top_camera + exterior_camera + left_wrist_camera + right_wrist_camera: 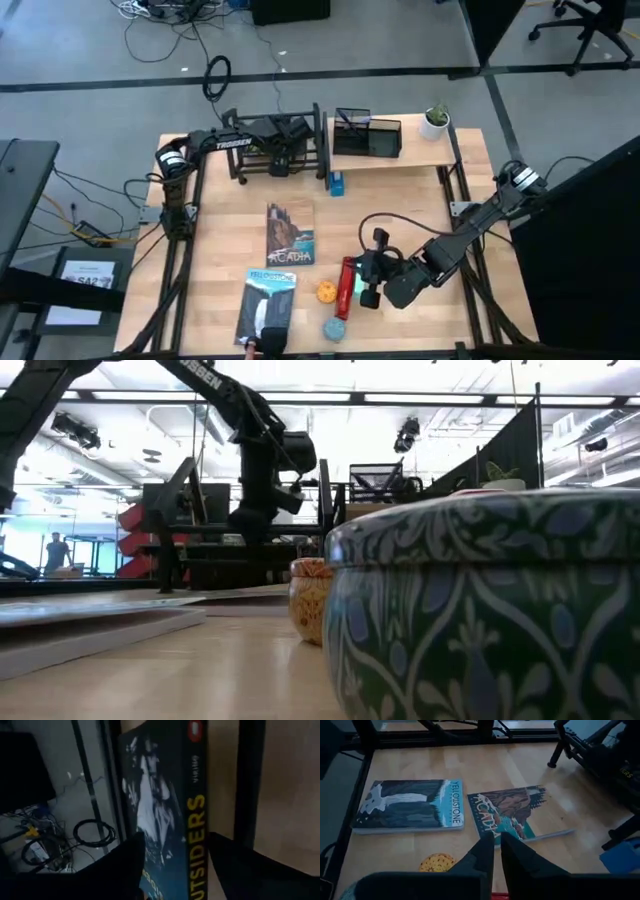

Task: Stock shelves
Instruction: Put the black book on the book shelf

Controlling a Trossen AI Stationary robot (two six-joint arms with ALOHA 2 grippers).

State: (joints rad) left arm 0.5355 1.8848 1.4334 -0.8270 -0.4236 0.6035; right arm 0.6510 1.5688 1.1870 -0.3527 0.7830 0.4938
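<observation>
I had the left gripper [172,865] over the black rack [275,140], jaws holding a book [165,805] upright; misaligned, it could catch a rack bar and tip. Right gripper [496,851] waited nearby, jaws nearly closed, empty.

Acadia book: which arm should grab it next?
Right, probably. Its end effector hovers beside the Acadia book with fingers nearly shut and empty, while the left end effector holds the Outsiders book at the rack.

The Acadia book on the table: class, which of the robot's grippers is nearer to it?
Right. The right gripper hovers just beside the Acadia book, while the left gripper is farther off at the black rack, shut on a dark book.
</observation>
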